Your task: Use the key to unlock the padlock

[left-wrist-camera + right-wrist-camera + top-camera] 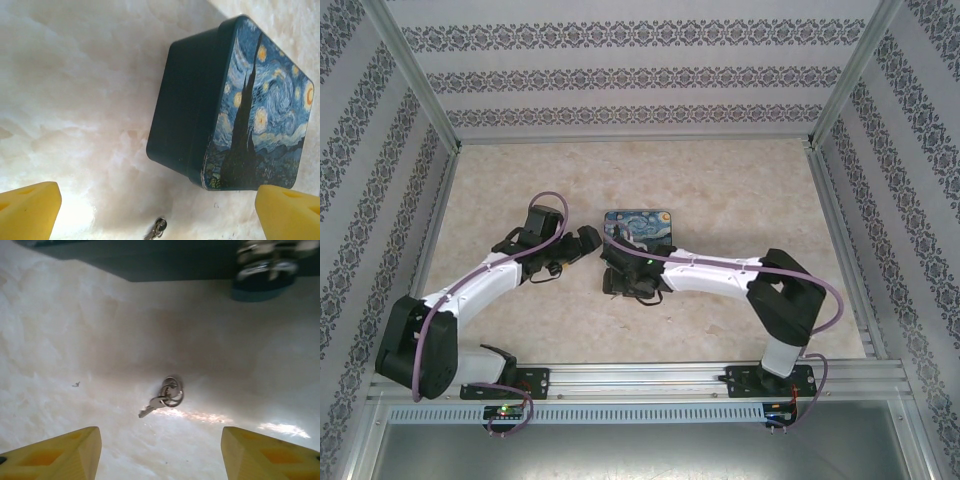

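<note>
right gripper [160, 456] wide, empty, aimed at key [162, 396] | left gripper [159, 211] wide too | flat key might just skid toward padlock [261, 286]

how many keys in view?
1. The key lies on the table, on a ring, near the tin. The ring may hide another.

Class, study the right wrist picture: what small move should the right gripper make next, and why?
Probably advance the right gripper toward the small dull-silver metal key and straddle it. The key lies flat with its ring on the pale marbled tabletop, roughly centred ahead of the open yellow fingertips, and is not yet gripped.
</note>
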Controlling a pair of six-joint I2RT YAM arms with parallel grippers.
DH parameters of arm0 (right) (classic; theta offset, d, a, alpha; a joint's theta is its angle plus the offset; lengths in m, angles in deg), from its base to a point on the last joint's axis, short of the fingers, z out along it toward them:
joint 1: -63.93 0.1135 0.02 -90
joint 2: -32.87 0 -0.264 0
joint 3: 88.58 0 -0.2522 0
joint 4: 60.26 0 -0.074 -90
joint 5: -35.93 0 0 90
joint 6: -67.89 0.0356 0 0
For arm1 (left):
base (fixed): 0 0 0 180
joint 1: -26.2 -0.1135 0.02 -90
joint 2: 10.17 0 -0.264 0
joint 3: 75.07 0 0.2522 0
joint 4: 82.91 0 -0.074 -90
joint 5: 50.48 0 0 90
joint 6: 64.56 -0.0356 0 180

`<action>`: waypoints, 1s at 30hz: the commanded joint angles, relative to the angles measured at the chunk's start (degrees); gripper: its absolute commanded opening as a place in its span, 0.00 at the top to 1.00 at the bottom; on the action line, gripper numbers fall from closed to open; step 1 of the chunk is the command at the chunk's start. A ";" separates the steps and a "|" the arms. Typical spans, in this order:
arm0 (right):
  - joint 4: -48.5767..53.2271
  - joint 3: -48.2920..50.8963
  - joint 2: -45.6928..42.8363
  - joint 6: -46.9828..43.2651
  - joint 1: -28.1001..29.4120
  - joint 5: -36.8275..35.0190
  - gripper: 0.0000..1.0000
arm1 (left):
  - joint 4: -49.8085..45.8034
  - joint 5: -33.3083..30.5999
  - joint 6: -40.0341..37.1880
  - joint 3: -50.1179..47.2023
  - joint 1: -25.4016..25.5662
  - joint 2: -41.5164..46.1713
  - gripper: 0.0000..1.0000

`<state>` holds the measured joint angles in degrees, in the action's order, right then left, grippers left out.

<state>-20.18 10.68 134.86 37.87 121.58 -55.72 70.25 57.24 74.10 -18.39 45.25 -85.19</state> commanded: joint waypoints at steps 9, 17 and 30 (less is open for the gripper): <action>10.17 -9.57 9.09 1.21 1.66 -3.15 0.44 | -1.46 -4.22 2.57 1.56 -5.80 1.98 0.01; 13.99 -14.88 14.27 0.89 1.85 -4.24 0.49 | 0.97 -1.68 3.23 -0.60 -7.59 1.99 0.01; 16.77 -17.03 18.56 2.57 2.93 -5.04 0.64 | 2.71 2.08 3.27 -0.98 -8.64 0.49 0.01</action>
<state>-6.41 -7.05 151.76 38.64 123.83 -60.75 71.19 57.96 76.90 -19.11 37.33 -84.69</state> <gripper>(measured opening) 0.365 0.994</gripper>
